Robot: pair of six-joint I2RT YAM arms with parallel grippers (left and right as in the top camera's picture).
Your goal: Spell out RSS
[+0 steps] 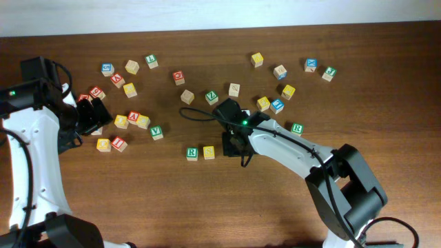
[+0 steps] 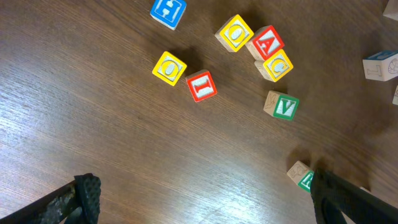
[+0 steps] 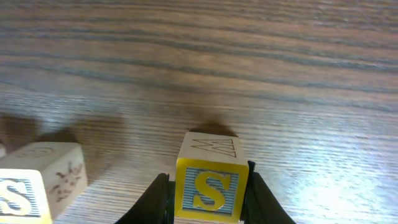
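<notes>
A green R cube [image 1: 192, 153] and a yellow S cube [image 1: 209, 152] sit side by side on the table. My right gripper [image 1: 235, 146] is just right of them. It is shut on a second yellow S cube [image 3: 208, 186], which is hidden under the gripper in the overhead view. The placed S cube [image 3: 18, 196] shows at the lower left of the right wrist view. My left gripper [image 1: 89, 117] is at the far left, open and empty [image 2: 205, 208]. A green-faced cube [image 2: 303, 176] shows beside its right finger, with its letter partly hidden.
Several loose letter cubes lie across the far half of the table. Among them are green V cubes [image 1: 157, 131] [image 1: 211, 97], a red, yellow and blue cluster by my left gripper [image 1: 131, 120], and a group at the right [image 1: 277, 105]. The V cube also shows in the left wrist view [image 2: 281, 106].
</notes>
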